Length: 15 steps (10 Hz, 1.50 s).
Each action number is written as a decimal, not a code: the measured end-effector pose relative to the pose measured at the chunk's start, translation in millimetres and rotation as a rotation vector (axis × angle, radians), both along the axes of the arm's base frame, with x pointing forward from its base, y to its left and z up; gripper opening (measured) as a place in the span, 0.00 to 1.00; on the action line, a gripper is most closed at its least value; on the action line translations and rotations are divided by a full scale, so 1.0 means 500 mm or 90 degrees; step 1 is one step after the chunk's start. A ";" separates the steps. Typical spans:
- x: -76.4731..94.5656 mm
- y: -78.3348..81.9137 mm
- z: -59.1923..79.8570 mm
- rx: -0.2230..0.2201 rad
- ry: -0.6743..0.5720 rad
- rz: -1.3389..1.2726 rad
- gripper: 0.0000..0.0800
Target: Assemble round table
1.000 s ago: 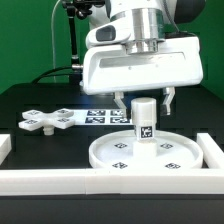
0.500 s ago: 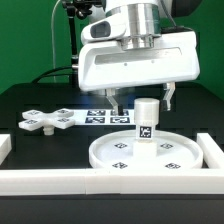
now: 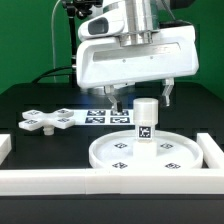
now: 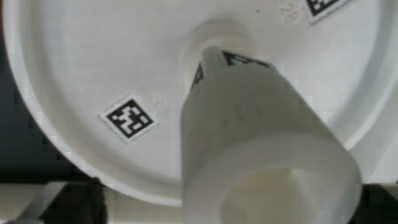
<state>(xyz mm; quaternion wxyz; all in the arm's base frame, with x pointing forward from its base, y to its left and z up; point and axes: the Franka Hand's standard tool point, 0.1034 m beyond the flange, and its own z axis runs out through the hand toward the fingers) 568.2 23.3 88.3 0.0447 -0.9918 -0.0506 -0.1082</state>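
The large rimmed round disc lies flat on the black table near the front. The short cylindrical leg stands upright at its middle, with a tag on its side. My gripper hangs just above the leg's top, open and holding nothing, one finger on each side. The cross-shaped base lies on the table at the exterior view's left, apart from both. In the wrist view the leg fills the middle, close up, standing on the disc; my fingertips are not clear there.
The marker board lies flat behind the disc, between it and the base. White border rails run along the front and the exterior view's right. A green wall stands behind.
My gripper has risen and shifted slightly to the exterior view's left, off the leg's top. The leg stays upright on the disc. The base has not moved.
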 end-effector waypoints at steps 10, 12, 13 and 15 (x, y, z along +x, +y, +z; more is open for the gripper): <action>-0.004 0.016 -0.008 -0.022 0.101 0.115 0.64; -0.004 0.016 -0.008 -0.022 0.101 0.115 0.51; -0.004 0.016 -0.008 -0.020 0.102 0.107 0.51; -0.004 0.016 -0.008 -0.019 0.103 0.098 0.51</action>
